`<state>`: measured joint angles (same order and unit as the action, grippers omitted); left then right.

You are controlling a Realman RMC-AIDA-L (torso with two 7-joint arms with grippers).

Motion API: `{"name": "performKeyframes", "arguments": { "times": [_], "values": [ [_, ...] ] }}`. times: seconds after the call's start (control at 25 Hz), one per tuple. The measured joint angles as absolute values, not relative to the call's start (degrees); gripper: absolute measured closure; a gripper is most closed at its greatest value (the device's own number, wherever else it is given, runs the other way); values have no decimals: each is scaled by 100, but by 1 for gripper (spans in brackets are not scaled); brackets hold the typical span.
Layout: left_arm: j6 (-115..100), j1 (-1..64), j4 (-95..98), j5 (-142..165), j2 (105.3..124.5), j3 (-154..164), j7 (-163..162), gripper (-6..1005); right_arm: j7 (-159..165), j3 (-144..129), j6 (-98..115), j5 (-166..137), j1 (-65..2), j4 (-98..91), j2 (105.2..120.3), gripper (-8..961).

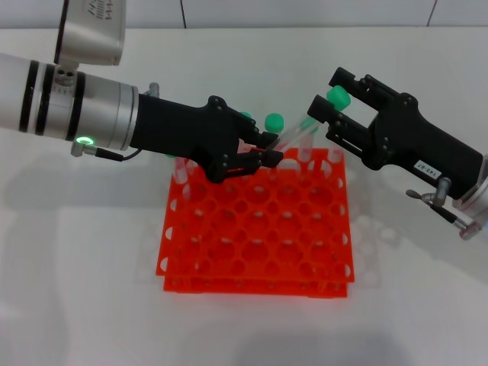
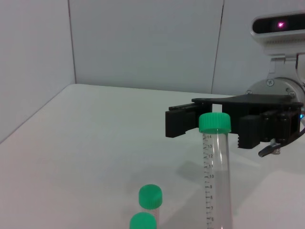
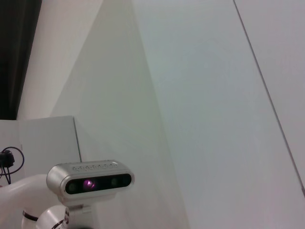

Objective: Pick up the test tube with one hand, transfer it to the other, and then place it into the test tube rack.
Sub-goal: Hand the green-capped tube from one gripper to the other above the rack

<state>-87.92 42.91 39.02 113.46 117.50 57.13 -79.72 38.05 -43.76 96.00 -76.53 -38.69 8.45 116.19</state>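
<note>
My left gripper (image 1: pixel 268 150), black and unlabelled, is shut on the lower end of the test tube (image 2: pixel 217 181) above the back edge of the orange-red test tube rack (image 1: pixel 259 288). The tube slants up and to the right, and its green cap (image 1: pixel 338 97) lies between the fingers of my right gripper (image 1: pixel 329 93). That gripper carries a white label and stands open. In the left wrist view its fingers (image 2: pixel 183 123) flank the cap (image 2: pixel 214 122) with a gap on each side. The right wrist view shows neither the tube nor the rack.
Other green-capped tubes (image 1: pixel 274 120) stand in the rack's back row, two of them showing in the left wrist view (image 2: pixel 150 195). White tabletop surrounds the rack. Grey wall panels rise behind the table. The left arm's wrist camera (image 3: pixel 90 180) shows in the right wrist view.
</note>
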Motion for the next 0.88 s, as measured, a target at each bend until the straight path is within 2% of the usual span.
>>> {"name": "performKeyframes", "arguments": {
  "times": [0.4,0.8,0.88],
  "values": [
    [-8788,4289,3902,11346,11750,5713,-7972,800,3805,-4239,9570,-7655,-3835,839,11619,338],
    [-8741,4288,3944,11349,11762,5713,-8001,759,3806,-4255,9564,-7672,-3853,822,11619,695],
    [-8731,4289,3946,11349,11767,5713,-8005,751,3806,-4246,9566,-7675,-3845,818,11619,695]
  ]
}}
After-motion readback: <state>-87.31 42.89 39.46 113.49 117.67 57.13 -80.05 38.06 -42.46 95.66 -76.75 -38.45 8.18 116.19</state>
